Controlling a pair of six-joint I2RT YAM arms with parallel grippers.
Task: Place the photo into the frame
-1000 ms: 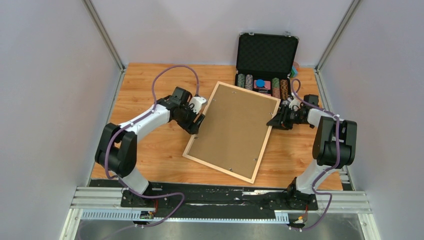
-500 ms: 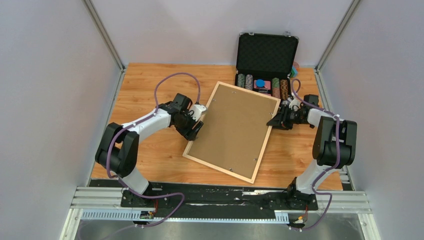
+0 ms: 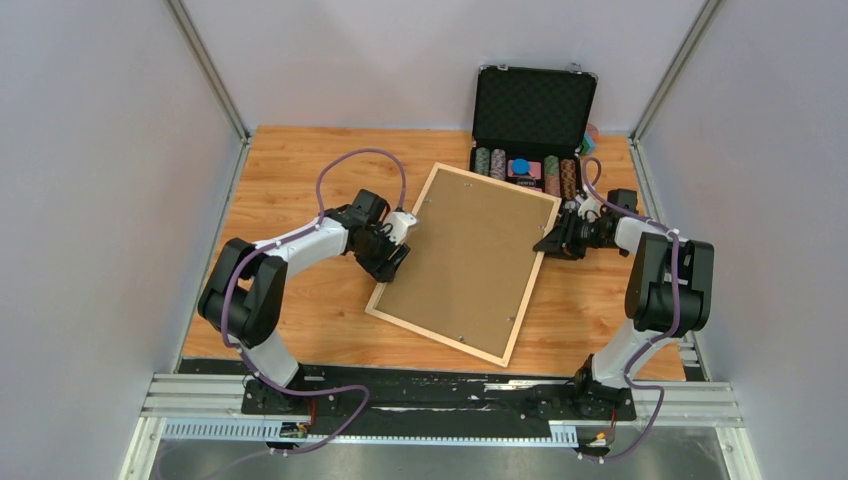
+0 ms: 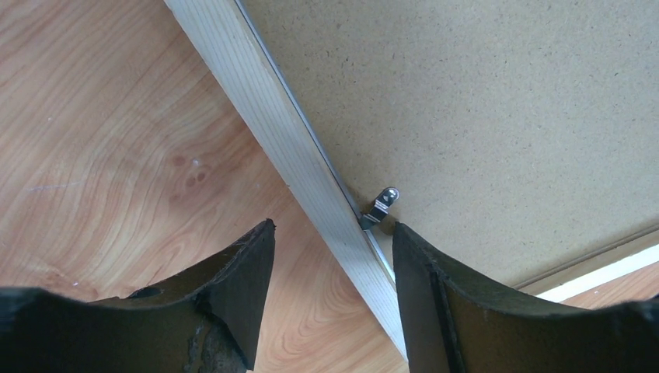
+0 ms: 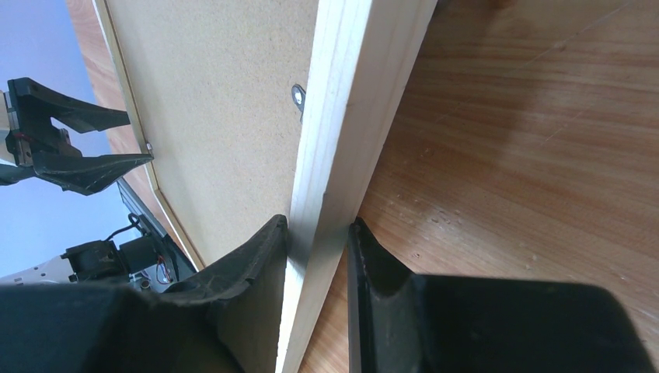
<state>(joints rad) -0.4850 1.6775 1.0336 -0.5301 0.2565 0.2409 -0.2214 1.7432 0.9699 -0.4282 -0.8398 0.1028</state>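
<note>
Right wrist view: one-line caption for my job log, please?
Right gripper clamps the frame rail, brown backing board facing up; left gripper open at the far edge.

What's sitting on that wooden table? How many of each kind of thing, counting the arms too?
robot arms (left arm, right arm): 2
picture frame: 1
brown backing board: 1
black case: 1
Total: 5

Quick count – one frame [image 3: 435, 337], one brown board [image 3: 465, 260], one black case [image 3: 533, 105] at the back, right of centre, four chip stacks [image 3: 482, 161] inside, two arms – left arm [image 3: 300, 238], right arm [image 3: 655, 270].
</note>
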